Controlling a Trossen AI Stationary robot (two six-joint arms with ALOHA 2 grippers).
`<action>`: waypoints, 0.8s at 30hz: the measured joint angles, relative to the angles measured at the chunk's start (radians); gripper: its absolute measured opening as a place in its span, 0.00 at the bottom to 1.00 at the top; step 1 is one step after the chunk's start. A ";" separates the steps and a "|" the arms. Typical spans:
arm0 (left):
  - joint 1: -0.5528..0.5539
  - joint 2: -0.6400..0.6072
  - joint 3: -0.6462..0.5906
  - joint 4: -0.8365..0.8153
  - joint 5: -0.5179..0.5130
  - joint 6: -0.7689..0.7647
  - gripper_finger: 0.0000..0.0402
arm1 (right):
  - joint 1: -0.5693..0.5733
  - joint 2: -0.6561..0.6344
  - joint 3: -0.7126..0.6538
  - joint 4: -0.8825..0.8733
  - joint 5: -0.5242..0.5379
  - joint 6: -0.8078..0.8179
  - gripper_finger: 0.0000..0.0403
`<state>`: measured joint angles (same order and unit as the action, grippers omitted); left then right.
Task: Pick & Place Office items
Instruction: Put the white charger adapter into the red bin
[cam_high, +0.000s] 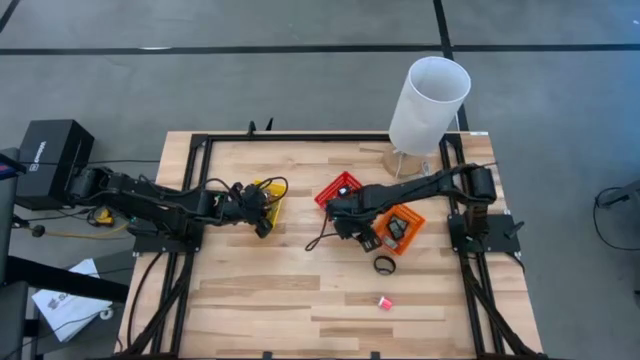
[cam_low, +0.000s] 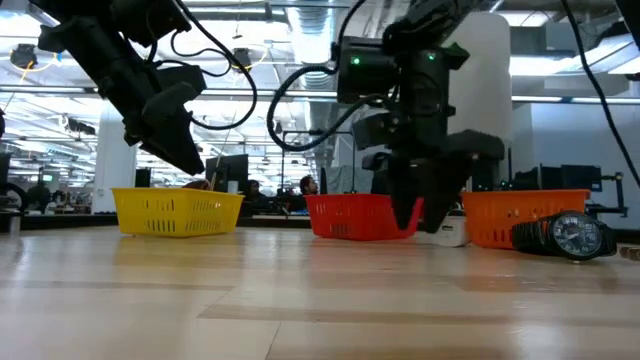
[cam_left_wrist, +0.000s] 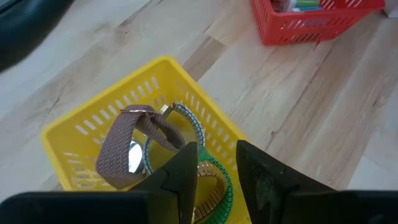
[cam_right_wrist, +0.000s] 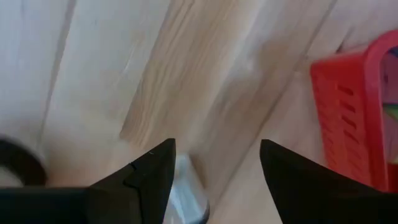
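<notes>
Three mesh baskets stand on the wooden table (cam_high: 260, 300): one yellow basket (cam_high: 268, 196), one red basket (cam_high: 340, 190), one orange basket (cam_high: 402, 228). The left gripper (cam_left_wrist: 214, 165) hangs over the yellow basket, its fingers a narrow gap apart with nothing between them; below lie a brown woven-strap watch (cam_left_wrist: 134, 146) and a green-banded watch (cam_left_wrist: 208, 180). The right gripper (cam_right_wrist: 214, 165) is low between the red and orange baskets, jaws wide apart over bare wood, a small silvery piece (cam_right_wrist: 186, 190) just under them. A black wristwatch (cam_high: 385, 265) and a small pink bit (cam_high: 384, 302) lie on the table nearby.
</notes>
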<state>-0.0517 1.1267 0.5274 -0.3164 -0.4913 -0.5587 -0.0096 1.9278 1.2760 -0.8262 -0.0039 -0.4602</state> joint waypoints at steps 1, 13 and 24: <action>0.000 0.000 0.000 0.002 0.001 0.000 0.26 | 0.002 0.008 0.021 -0.035 0.005 -0.011 0.56; 0.000 0.000 0.000 0.012 0.006 0.002 0.26 | 0.022 0.008 0.108 -0.293 0.003 0.010 0.56; -0.002 0.000 0.000 0.012 0.030 0.002 0.26 | 0.043 0.011 0.093 -0.463 -0.026 0.128 0.56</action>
<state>-0.0540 1.1267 0.5274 -0.3042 -0.4618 -0.5566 0.0333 1.9385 1.3685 -1.2895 -0.0296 -0.3321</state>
